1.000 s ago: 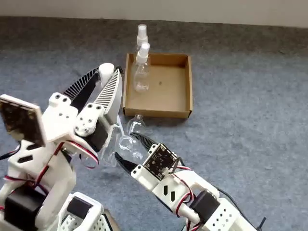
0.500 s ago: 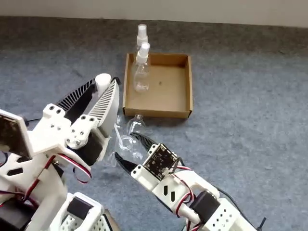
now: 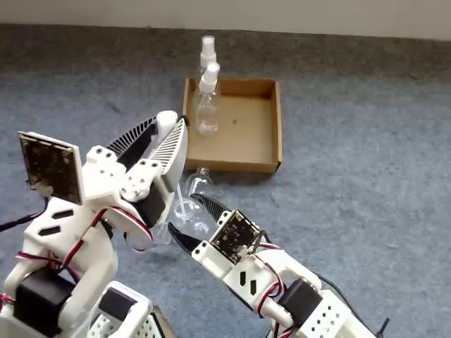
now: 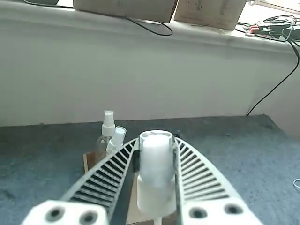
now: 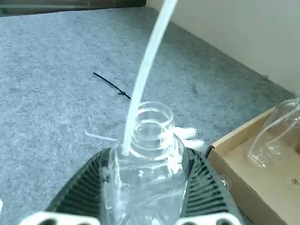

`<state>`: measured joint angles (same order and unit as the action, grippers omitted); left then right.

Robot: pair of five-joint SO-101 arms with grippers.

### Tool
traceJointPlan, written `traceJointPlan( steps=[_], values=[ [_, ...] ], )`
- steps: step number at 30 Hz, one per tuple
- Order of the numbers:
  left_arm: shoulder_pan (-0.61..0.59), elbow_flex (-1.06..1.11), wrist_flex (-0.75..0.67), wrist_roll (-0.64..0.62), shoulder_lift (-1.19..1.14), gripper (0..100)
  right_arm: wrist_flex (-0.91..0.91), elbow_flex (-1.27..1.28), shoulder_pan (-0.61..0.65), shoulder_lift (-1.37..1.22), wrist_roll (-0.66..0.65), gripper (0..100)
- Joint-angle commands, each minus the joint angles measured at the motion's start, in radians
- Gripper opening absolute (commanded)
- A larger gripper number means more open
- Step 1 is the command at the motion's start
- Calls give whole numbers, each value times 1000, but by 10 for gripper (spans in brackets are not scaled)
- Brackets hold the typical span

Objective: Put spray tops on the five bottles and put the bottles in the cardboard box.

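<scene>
- Over the last second the left fingers (image 3: 171, 123), clenched on a white plastic spray top (image 4: 156, 173), had swung in towards the brown cardboard box (image 3: 279, 120). That brought them nearer the clear plastic bottle (image 5: 151, 126) held upright just in front of the box, which the right fingers (image 5: 147, 157) grasped without moving.
- The top's thin translucent dip tube (image 5: 145, 65) ran down against the side of the open neck, seemingly outside the mouth. Threading it in looked like the step in hand, with capping not yet done.
- Four bottles could be counted:
  - the held one;
  - a capped bottle (image 3: 206, 105) in the box;
  - a second capped bottle (image 3: 208, 48) also in the box;
  - an uncapped bottle (image 3: 200, 182) lying on the grey carpeted surface (image 3: 352, 183) against the box's near wall.
- Five spray tops were certain: two fitted, one carried and two lying on the carpet.
- There was one box.
</scene>
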<state>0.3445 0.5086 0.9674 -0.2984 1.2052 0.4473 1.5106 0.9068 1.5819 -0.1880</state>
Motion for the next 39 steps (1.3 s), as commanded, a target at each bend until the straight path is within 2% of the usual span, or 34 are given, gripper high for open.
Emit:
traceJointPlan(
  steps=[1, 8, 15, 21, 27, 32, 36, 39],
  values=[
    [-16, -65, -58, 14, 8, 4, 5, -5, 1, 16, 11, 4],
    [-16, -130, -55, 43, 7, 4, 5, -5, 2, 16, 11, 4],
    [-18, 18, -92, 49, 7, 4, 5, -5, 4, 16, 11, 4],
    [-94, 90, -161, 43, 7, 4, 5, -5, 2, 16, 11, 4],
    [-93, 105, -157, 43, 7, 4, 5, -5, 2, 16, 11, 4],
    [-93, 274, -107, 51, 18, 4, 5, -5, 1, 16, 11, 4],
    [-96, 386, -104, 203, 18, 8, 5, -5, 1, 16, 12, 4],
    [-94, 418, -98, 245, 19, 90, 5, -5, 1, 16, 12, 4]
  ],
)
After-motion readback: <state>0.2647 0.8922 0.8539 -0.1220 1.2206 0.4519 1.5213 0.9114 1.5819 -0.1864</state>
